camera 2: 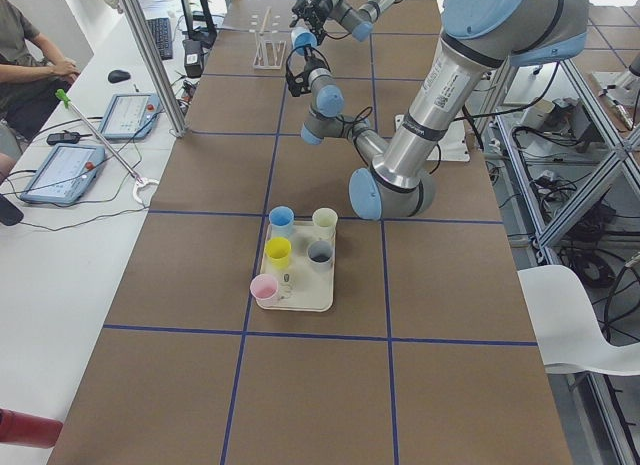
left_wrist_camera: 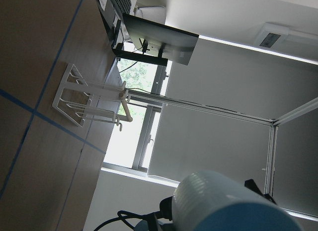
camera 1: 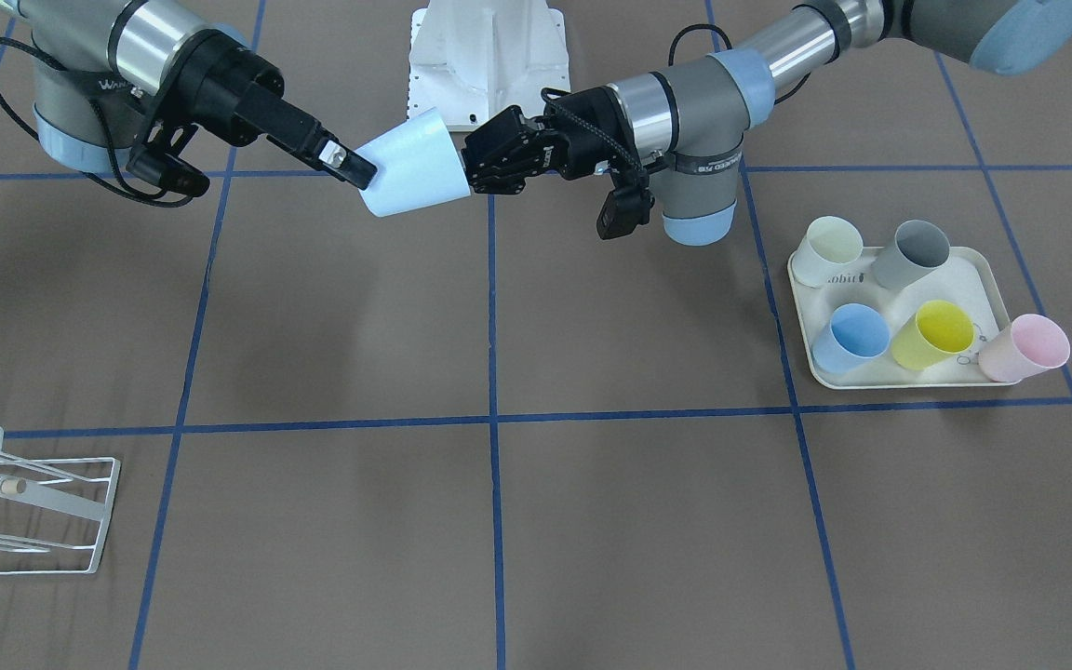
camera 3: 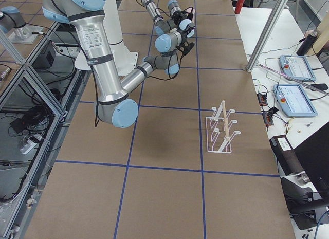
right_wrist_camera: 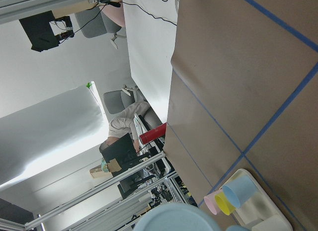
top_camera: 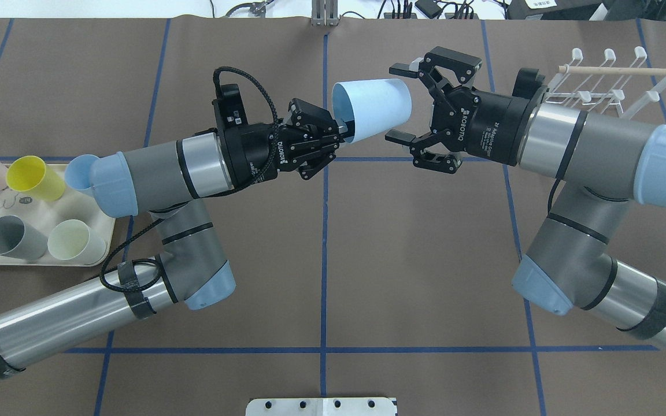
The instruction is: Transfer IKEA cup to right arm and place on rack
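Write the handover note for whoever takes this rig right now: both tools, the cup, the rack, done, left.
Left tool: shut on the rim of the pale blue cup, which is held sideways in the air between the arms.
Right tool: open, fingers straddling the cup's closed end, not clamped.
Rack: standing on the robot's right side, no cup on it.
Done: cup picked up and presented for the handover.
Left: right tool closes, left tool lets go, cup goes onto the rack.
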You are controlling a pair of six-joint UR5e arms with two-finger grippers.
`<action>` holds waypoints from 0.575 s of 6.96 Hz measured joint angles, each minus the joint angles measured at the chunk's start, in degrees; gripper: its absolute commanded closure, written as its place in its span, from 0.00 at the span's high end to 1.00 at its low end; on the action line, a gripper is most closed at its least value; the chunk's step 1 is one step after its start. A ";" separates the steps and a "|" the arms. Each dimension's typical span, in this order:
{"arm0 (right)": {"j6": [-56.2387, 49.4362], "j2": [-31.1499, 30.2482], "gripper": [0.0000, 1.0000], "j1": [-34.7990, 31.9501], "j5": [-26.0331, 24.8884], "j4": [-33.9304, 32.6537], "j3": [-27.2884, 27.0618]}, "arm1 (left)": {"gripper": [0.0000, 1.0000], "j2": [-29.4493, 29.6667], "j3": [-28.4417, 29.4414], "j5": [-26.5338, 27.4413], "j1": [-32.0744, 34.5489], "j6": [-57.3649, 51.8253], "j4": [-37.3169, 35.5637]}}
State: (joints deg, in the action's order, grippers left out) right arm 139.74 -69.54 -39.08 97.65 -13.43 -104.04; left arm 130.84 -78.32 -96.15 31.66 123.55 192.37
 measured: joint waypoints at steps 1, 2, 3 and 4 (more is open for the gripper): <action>0.01 -0.04 0.82 0.26 0.00 0.04 -0.01 | 0.00 0.24 0.06 0.00 -0.06 -0.02 -0.07; -0.01 -0.06 0.44 0.45 -0.01 0.06 -0.02 | 0.04 0.33 0.08 0.00 -0.12 -0.02 -0.12; -0.05 -0.06 0.10 0.50 -0.02 0.09 -0.10 | 0.39 0.32 0.14 -0.01 -0.18 -0.07 -0.14; -0.07 -0.06 0.00 0.53 -0.02 0.13 -0.20 | 0.72 0.30 0.20 -0.03 -0.19 -0.14 -0.16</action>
State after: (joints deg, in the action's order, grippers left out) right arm 139.67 -69.60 -38.54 97.63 -13.30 -104.24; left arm 131.15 -78.12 -96.19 31.47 123.41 192.21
